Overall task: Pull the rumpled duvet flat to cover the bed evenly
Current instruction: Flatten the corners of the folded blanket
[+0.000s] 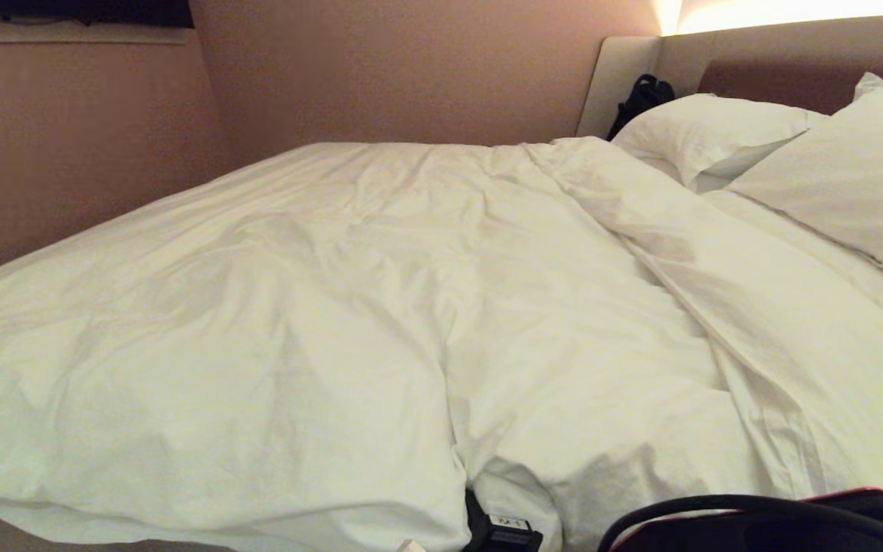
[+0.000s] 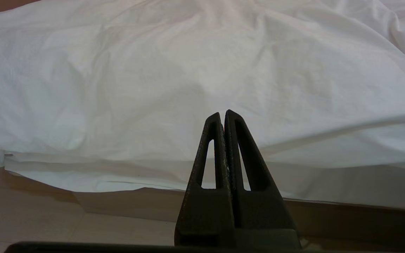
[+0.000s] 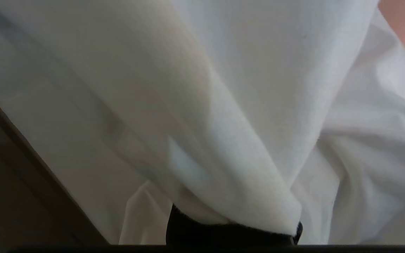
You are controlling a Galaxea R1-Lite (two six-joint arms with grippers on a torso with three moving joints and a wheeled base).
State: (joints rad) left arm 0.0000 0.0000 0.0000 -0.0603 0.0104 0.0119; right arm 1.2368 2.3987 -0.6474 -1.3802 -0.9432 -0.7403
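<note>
Pink-beige wall left; duvet spread creased across the bed. My left gripper pressed together, idle at near edge. My right gripper pinching duvet hem, pillows far right

The duvet lies creased across the bed, seemingly bunched beside two pillows.

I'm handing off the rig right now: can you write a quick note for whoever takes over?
Right gripper: shut on the duvet at its near edge, fabric draped over the fingers.
Left gripper: shut, empty, parked low beside the bed.
Done: duvet covers most of the mattress.
Left: a thick fold runs toward the pillows; pull it flat and even.
</note>
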